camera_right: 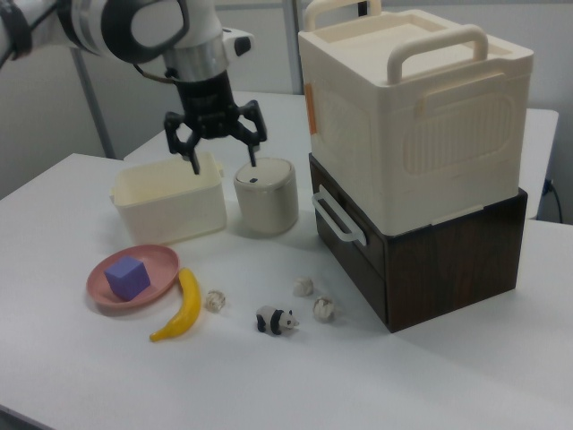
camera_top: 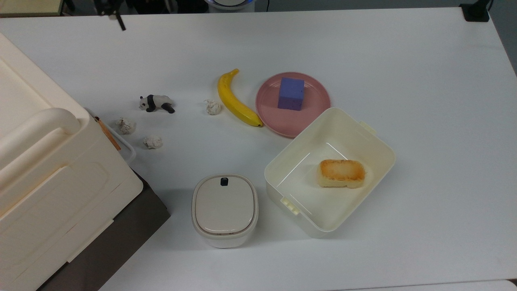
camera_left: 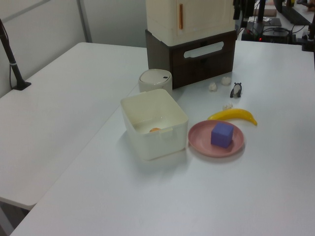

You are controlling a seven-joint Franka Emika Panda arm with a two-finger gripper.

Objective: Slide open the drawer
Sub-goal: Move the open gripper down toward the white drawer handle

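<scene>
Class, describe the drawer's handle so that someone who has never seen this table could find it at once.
Find the big cream bin stacked on a dark brown wooden box. The drawer is that box's front panel, and its handle is the white loop across it, the only white part on the dark wood.

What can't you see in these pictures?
- Inside the drawer: it is shut, so its dark front panel hides the inside in the right view and the left view.
- Inside the small lidded pot: its lid covers it in the top view.
- Inside the big cream bin: its walls and lid hide it.
- The bread in the open container: mostly hidden by the wall in the left view.
</scene>
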